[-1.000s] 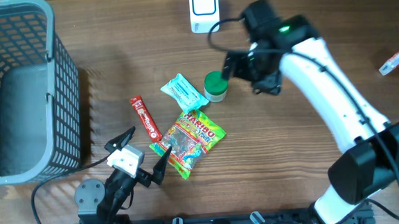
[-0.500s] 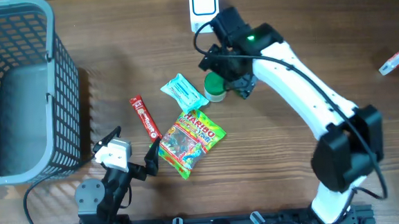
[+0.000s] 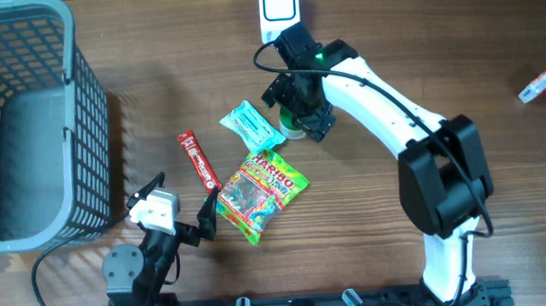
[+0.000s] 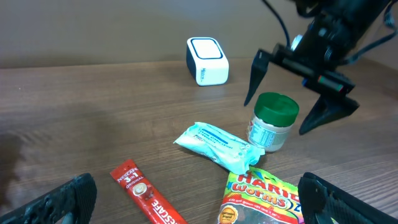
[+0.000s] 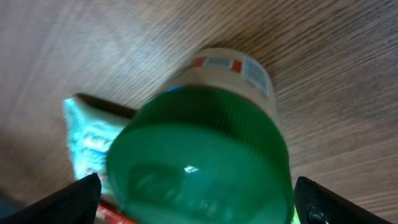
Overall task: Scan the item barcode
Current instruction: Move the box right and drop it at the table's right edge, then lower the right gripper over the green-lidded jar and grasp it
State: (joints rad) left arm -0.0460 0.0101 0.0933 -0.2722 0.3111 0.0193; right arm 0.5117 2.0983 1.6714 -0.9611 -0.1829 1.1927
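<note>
Green-lidded jar (image 4: pixel 273 113) stands under the right claw (image 4: pixel 275 118); jaws wide apart, astride it.

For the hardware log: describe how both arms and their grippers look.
The right arm has white shells between black joints, a lit green light near the wrist and a thin black cable looped there. The left arm is black with a white wrist block and a black cable at its base. The right gripper and left gripper both have long, black, pointed fingers.

Right claw (image 3: pixel 296 116), formerly right of the green-lidded jar (image 5: pixel 199 155), now directly above, jaws wide astride it.
</note>
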